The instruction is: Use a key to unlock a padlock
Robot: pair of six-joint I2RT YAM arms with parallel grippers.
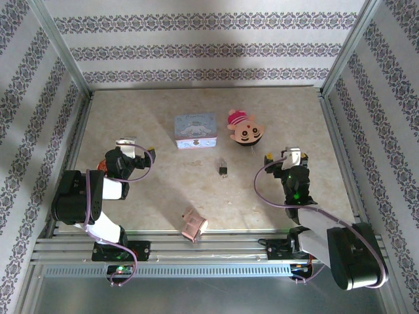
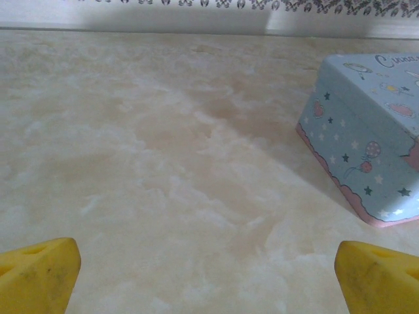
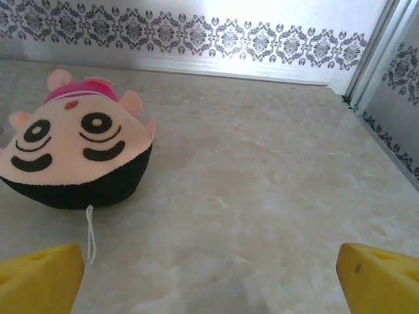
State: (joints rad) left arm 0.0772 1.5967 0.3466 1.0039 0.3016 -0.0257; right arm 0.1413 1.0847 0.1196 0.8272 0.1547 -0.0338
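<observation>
The padlock [image 1: 223, 169], tiny, dark metal with a silvery part, lies flat near the middle of the table. The key is out of view. My left gripper [image 1: 139, 152] hovers low to the padlock's left, well apart from it, and is open; in the left wrist view its yellow fingertips [image 2: 39, 271] stand wide over bare tabletop, the gripper [image 2: 209, 278] holding nothing. To the padlock's right my right gripper [image 1: 285, 157] is also open, and in the right wrist view this gripper [image 3: 209, 281] has only table between its fingertips [image 3: 380, 278].
A pale-blue printed tin [image 1: 195, 130] [image 2: 366, 144] stands behind the padlock. A plush cartoon face [image 1: 245, 129] [image 3: 75, 154] lies to the tin's right. A pinkish-copper boxy object [image 1: 194, 225] sits by the near edge. Metal frame rails and patterned walls enclose the table.
</observation>
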